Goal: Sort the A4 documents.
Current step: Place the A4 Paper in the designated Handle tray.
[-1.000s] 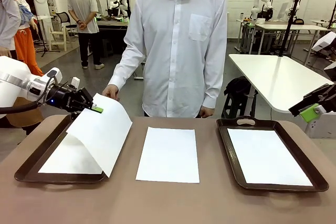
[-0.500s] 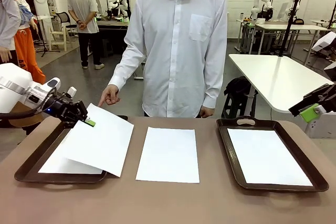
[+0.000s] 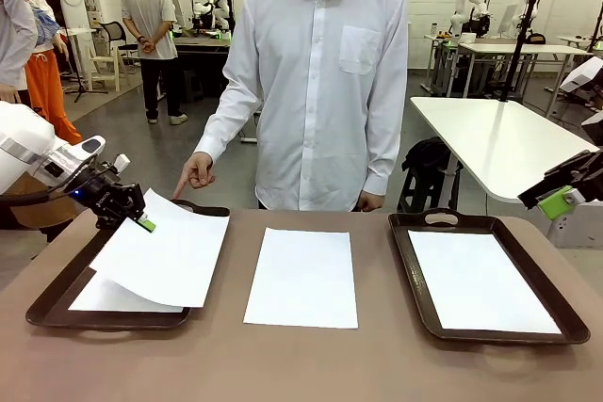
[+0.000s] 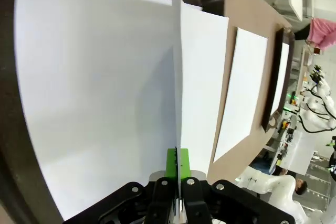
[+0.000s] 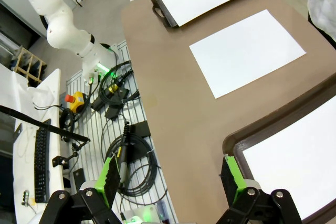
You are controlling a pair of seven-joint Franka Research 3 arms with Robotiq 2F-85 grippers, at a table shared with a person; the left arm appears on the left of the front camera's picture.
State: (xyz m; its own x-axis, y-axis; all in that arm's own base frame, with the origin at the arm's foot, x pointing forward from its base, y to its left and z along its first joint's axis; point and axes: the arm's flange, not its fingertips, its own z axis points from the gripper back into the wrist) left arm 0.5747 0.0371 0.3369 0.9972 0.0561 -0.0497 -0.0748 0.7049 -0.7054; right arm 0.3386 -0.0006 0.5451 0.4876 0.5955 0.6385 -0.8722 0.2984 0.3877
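- Sheet in the front view, the held sheet (image 3: 160,251), is pinched at its far left corner by the left gripper (image 3: 143,223), jaws clenched on it.
- Front view: a second ago this sheet stood curled high. Now it lies low and almost flat over the left tray (image 3: 104,320), and the gripper has dropped toward the left. Near right corner overhangs the tray rim.
- Front view: lower sheet (image 3: 113,297) already lies in that tray, under the held one. Middle sheet (image 3: 303,277) lies on the bare table (image 3: 301,364) between the trays. Right tray (image 3: 415,280) holds another sheet (image 3: 480,280).
- Front view: right gripper (image 3: 562,200) hangs at the far right edge, off the table; I cannot tell its jaws here. Person's hand (image 3: 198,173) hovers just beyond the left tray, apart from the paper.
- Left wrist view: green pads closed on the held sheet (image 4: 199,77), seen edge-on, with the lower sheet (image 4: 94,103) beneath and the middle sheet (image 4: 241,93) farther off.
- Right wrist view: right gripper (image 5: 170,174) is spread wide and grasps nothing, above the near rim of the right tray (image 5: 252,135); middle sheet (image 5: 247,51) beyond.
- Judgement: placing is nearly done; letting go comes next, though the sheet sits skewed to the tray. Middle sheet is not yet sorted.
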